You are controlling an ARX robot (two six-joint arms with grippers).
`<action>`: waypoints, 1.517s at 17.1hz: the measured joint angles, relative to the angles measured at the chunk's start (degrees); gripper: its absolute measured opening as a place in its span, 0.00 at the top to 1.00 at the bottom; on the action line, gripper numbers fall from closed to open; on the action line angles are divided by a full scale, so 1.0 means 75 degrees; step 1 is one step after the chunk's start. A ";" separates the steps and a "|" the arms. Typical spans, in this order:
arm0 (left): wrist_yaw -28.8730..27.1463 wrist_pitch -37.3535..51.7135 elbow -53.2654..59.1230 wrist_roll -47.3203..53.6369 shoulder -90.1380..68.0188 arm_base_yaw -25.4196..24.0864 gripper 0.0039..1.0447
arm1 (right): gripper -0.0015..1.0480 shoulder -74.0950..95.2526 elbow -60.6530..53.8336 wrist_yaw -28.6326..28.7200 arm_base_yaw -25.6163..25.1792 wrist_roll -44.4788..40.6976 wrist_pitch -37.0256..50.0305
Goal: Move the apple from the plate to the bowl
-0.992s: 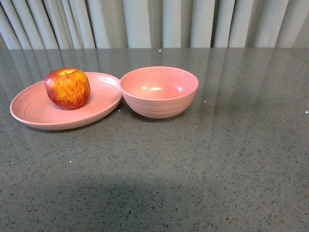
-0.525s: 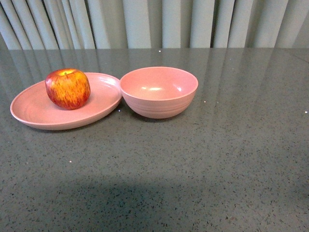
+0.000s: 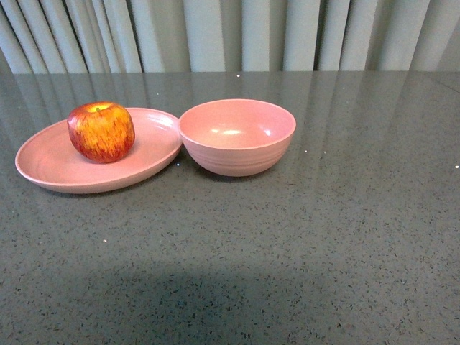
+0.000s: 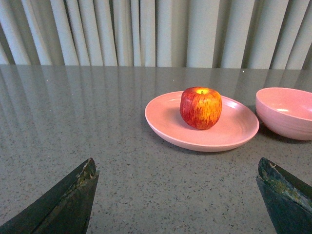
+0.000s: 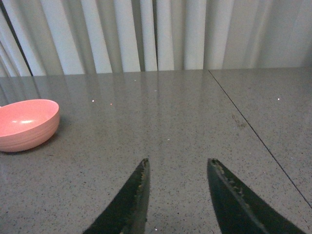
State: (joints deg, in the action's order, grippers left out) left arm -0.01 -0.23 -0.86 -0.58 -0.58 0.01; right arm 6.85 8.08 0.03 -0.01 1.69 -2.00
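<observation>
on my front feed the apple (image 3: pixel 100 131) sits on the plate (image 3: pixel 50 169), near its middle, stem dimple up. the plate lies on the left part of the table (image 3: pixel 302 244). the bowl (image 3: pixel 237 136) stands upright just to the right of it with nothing inside. their rims meet or nearly meet, and i cannot tell whether they actually touch. a pale curtain (image 3: pixel 230 32) hangs behind the table's far edge. neither arm shows on this feed.

on the left wrist feed the left gripper (image 4: pixel 176 165) has its dark fingers (image 4: pixel 73 200) spread wide apart and nothing between them. it is over bare table, on the near side of the plate and well short of the apple. the edge of the bowl shows beyond the plate.

on the right wrist feed the right gripper (image 5: pixel 178 161) also has its fingers apart, with a narrower gap and only bare table in it. the bowl is off to one side of it, well clear. a thin seam (image 5: pixel 253 131) runs across the tabletop on the other side.
</observation>
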 joint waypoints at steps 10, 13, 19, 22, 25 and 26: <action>-0.0003 0.0003 0.0000 0.0000 0.0000 0.0000 0.06 | 0.98 -0.0545 -0.0679 -0.0003 0.0000 -0.0172 0.0207; -0.0009 0.0003 0.0000 -0.0003 0.0000 0.0000 0.06 | 0.98 -0.0848 -0.0976 -0.0009 0.0000 -0.0178 0.0195; 0.0000 0.0003 0.0000 0.0000 0.0000 0.0000 0.06 | 0.98 -0.0877 -0.0976 -0.0006 0.0000 -0.0178 0.0230; 0.0000 0.0003 0.0000 0.0000 0.0000 0.0000 0.06 | 0.66 -0.0877 -0.0976 -0.0006 0.0000 -0.0181 0.0227; 0.0000 0.0003 0.0000 0.0000 0.0000 0.0000 0.06 | 0.35 -0.0877 -0.0976 -0.0006 0.0000 -0.0178 0.0230; 0.0000 0.0003 0.0000 0.0000 0.0000 0.0000 0.06 | 0.23 -0.0877 -0.0976 -0.0006 0.0000 -0.0181 0.0227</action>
State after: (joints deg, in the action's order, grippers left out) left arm -0.01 -0.21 -0.86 -0.58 -0.58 0.01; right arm 0.27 0.75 -0.01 -0.01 0.34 -0.30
